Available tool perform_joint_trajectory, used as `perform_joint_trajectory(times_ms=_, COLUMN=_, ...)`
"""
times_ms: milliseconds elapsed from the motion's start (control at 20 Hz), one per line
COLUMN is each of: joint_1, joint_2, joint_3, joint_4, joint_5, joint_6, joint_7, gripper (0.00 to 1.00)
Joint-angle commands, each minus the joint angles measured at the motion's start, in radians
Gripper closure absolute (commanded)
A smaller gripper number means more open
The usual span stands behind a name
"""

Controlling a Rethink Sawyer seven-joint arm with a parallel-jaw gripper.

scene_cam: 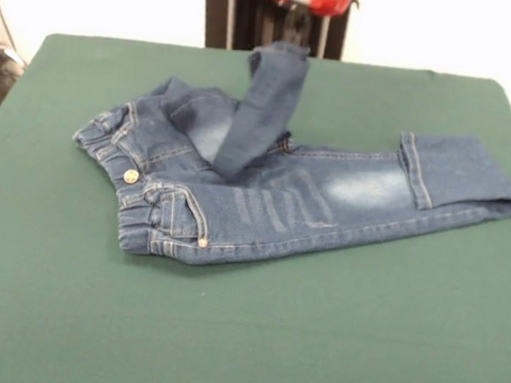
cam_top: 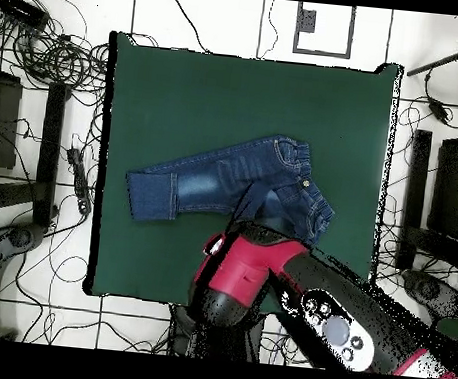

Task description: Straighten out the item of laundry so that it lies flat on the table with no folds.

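You see the jeans (scene_cam: 273, 198) lying near the middle of the table (scene_cam: 240, 336), waistband to the left in the front view. One leg stretches flat toward the right with its cuff turned back; the other is lifted up toward the arm (cam_top: 264, 281). The gripper is closed on the lifted leg.

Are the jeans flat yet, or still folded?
Still folded: one leg of the jeans is lifted up toward the arm; the other lies spread on the table.
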Motion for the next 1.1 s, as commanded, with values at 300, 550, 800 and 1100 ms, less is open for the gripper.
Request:
perform_joint_trajectory(times_ms=300, joint_1=-0.105, joint_2=-0.298, joint_3=0.32, joint_4=0.275, joint_5=0.335, joint_6=-0.046, joint_7=-0.032, gripper=1.0)
perform_joint_trajectory(times_ms=550, joint_1=-0.003, joint_2=-0.206, joint_3=0.255, joint_4=0.296, joint_5=0.196, joint_6=-0.018, joint_7=0.132, gripper=1.0)
perform_joint_trajectory(times_ms=800, joint_1=0.182, joint_2=-0.031, joint_3=0.069, joint_4=0.275, joint_5=-0.07, joint_6=0.033, joint_7=0.363, gripper=1.0)
perform_joint_trajectory(times_ms=1100, joint_1=0.394, joint_2=0.12, joint_3=-0.134, joint_4=0.212, joint_5=-0.308, joint_6=0.072, joint_7=0.592, gripper=1.0)
